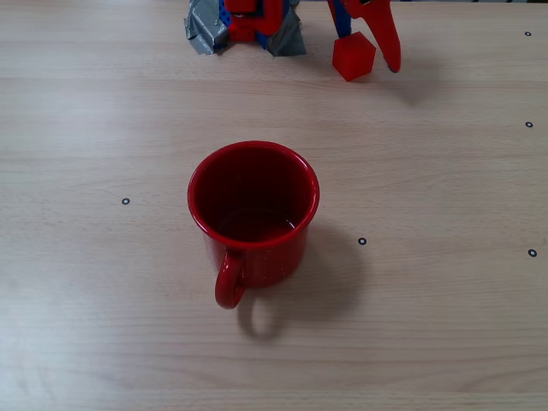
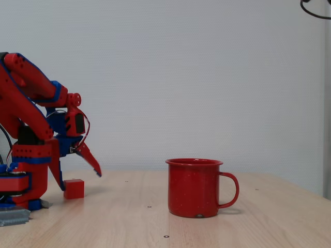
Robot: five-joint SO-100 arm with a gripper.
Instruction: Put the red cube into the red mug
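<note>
Red cube (image 1: 353, 56) sits between open claw (image 1: 368, 53) fingers, well apart from red mug (image 1: 253, 214).

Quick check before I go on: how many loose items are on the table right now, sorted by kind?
Red cubes: 1, the red cube beside the claw
Red mugs: 1, the red mug, upright at mid-table
Total: 2
</note>
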